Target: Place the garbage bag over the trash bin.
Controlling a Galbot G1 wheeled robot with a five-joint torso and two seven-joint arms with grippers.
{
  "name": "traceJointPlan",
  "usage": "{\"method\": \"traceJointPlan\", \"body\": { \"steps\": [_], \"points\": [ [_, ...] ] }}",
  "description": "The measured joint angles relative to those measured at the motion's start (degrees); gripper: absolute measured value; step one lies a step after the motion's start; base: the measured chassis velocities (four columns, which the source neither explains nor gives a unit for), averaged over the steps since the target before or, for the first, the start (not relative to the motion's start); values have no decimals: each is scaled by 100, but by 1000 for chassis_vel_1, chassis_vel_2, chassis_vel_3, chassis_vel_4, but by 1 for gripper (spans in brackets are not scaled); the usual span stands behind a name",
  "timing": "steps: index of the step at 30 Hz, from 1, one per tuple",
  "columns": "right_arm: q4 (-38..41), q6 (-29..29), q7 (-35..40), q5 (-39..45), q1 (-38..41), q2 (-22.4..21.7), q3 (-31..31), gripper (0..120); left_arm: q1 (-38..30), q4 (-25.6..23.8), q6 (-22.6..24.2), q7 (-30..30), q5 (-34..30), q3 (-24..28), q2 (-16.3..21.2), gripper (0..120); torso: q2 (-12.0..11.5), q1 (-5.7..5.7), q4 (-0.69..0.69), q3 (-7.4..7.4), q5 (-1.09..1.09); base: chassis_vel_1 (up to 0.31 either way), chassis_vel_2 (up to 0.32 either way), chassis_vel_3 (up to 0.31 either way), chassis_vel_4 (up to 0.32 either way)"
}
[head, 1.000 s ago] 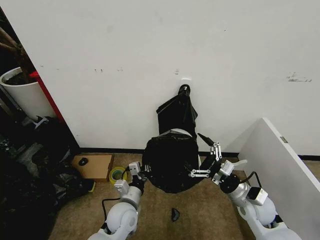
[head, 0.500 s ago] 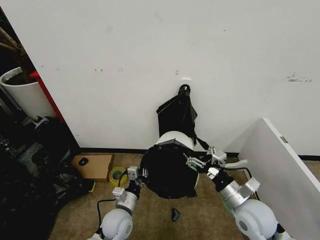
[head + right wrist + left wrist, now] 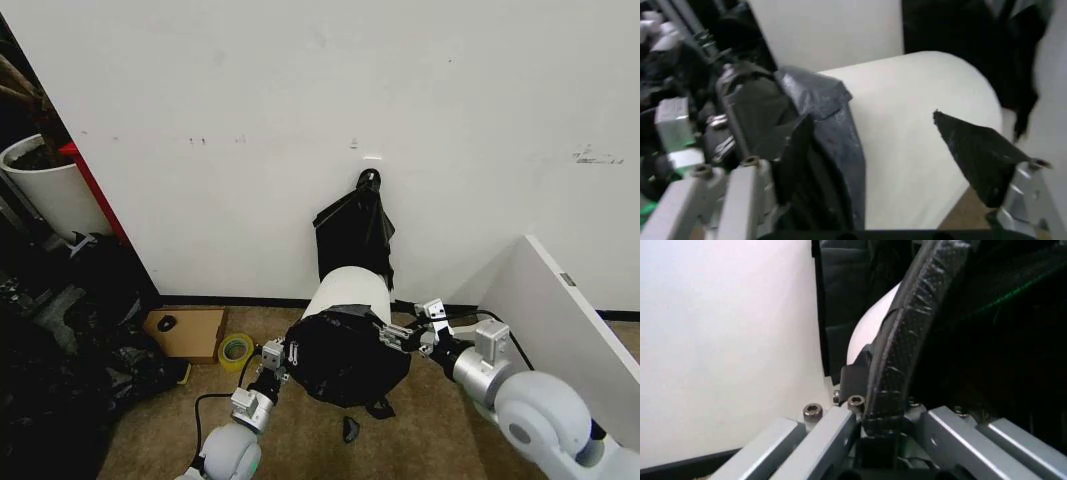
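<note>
A glossy black bag point(image 3: 345, 355) is being shown against a cream-white bin point(image 3: 352, 288). Silver-grey metal is being displayed by both grippers, left point(image 3: 279, 357) and right point(image 3: 408, 335). A yellow tape roll point(image 3: 236, 350) is being seen on tan floor point(image 3: 420, 430).

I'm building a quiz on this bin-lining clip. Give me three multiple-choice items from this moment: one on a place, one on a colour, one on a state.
1. Where does the black bag bundle hang?
A. On the wall behind the bin
B. On the plant pot
C. On the cardboard

2. What colour is the trash bin?
A. Red
B. Cream-white
C. Green

3. How far is the garbage bag on the bin?
A. Lying flat on the floor
B. Covering the whole bin
C. Over its mouth, sides bare

Key: 1 A, it hangs from a hook above the bin. 2 B, its bare side shows cream. 3 C, the left gripper and right gripper hold the bag at the rim.
</note>
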Motion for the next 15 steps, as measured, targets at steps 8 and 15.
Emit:
{"method": "traceJointPlan", "body": {
  "steps": [8, 15],
  "points": [
    [-129, -146, -480, 133, 64, 58, 48, 40, -2, -47, 14, -20, -51, -17, 20, 0, 0, 0, 0, 0, 0, 0, 0, 0, 0],
    [-261, -144, -573, 232, 155, 90, 52, 16, -48, -58, 45, -31, -119, 21, 12, 0, 0, 0, 0, 0, 0, 0, 0, 0, 0]
  ]
}}
